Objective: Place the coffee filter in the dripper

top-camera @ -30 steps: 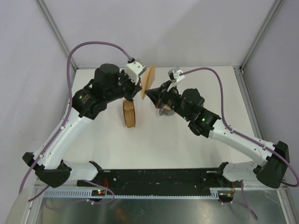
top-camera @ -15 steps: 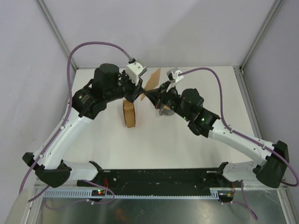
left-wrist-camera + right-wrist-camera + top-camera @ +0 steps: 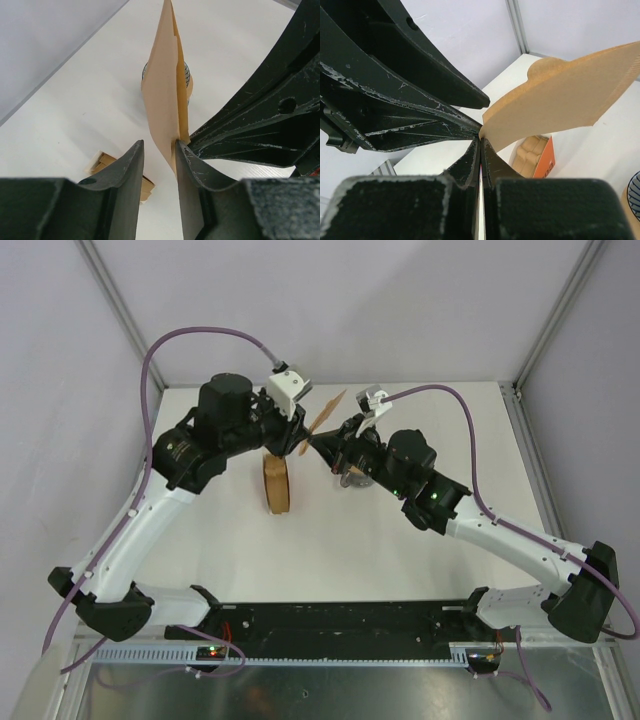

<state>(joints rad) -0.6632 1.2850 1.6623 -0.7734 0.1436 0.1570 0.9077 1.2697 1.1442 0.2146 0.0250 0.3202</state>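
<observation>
White table [image 3: 420,540]: fills the middle of the overhead view and bears the filter stack and dripper. Left arm [image 3: 150,520] and right arm [image 3: 500,535]: rise from the lower corners of the overhead view and converge at upper centre, wrists nose to nose, judged a mid-air exchange of one sheet. Filter stack [image 3: 277,483]: thick upright brown pack, just below the meeting point in the overhead view; not the working item. Coffee filter [image 3: 560,85]: single tan paper fan with a rounded edge, held aloft clear of the table, edge-on to the left wrist camera and broadside to the right one, fanning toward the upper right of the right wrist view. Dripper [image 3: 186,75]: blue ribbed cone in a tan collar, standing on the table, partly hidden behind the sheet at upper centre of the left wrist view; no paper in it, so placement is not yet done. Right gripper [image 3: 481,140]: fingers pressed together on the sheet's narrow corner, carrying it alone. Left gripper [image 3: 157,146]: fingers parted, straddling that same corner, the paper lying close against one finger; whether it touches cannot be told. Judged role of the parted fingers: steadying or prising the sheet open before seating.
</observation>
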